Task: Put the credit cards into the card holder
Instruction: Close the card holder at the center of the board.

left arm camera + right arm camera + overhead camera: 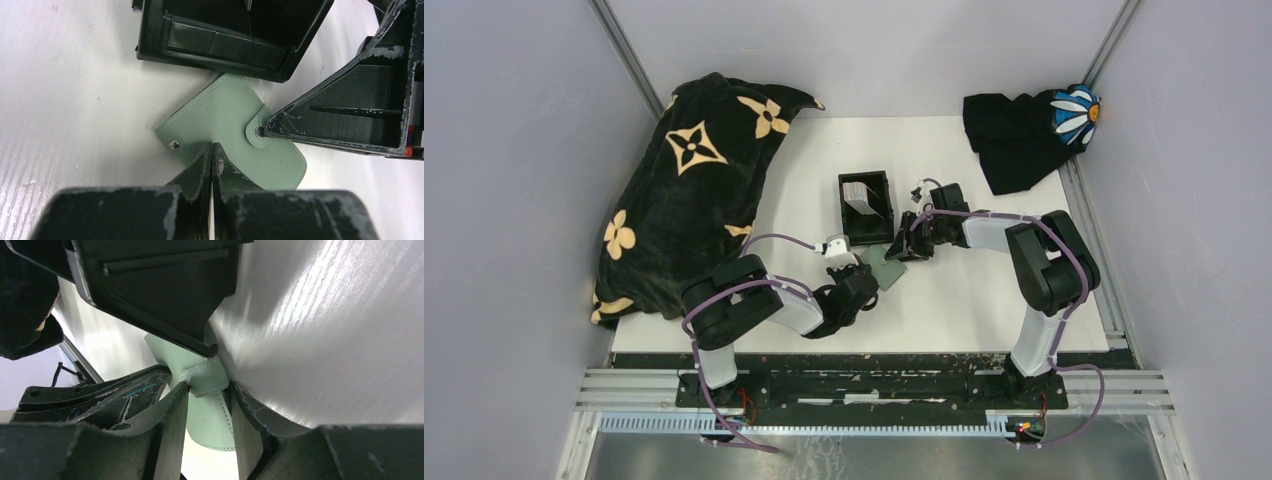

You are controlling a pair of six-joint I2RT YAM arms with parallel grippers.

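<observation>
White tabletop [75,100] fills the floor of a grey-walled enclosure. Nearest the arm bases, the left pincer [212,147] is pressed fully together, and its tips are set down on the near edge of a mint-green snap wallet [225,115]. With its stitching, studs and flap, this wallet is judged to be the card holder meant by the task. One bare snap stud [173,145] is seen just left of those tips.

Just beyond and to the right of the left pincer, the right pincer [209,387] is placed astride the wallet's flap tab [207,377], one finger on each side and close against it. Whether the tab is firmly pinched cannot be told.

Beyond both pincers a black box [865,178] is seen, its near wall touching the wallet's far corner. The credit cards [861,197] are lying inside it, whitish-grey, not yet loaded.

The step in hand is judged to be unsnapping the flap. It would be done well if the body were pinned flat by the left pincer while the tab is gripped behind its stud and peeled upward and back. A sideways pull is to be avoided, lest the wallet be slid from under the hold-down or pushed against the box.
</observation>
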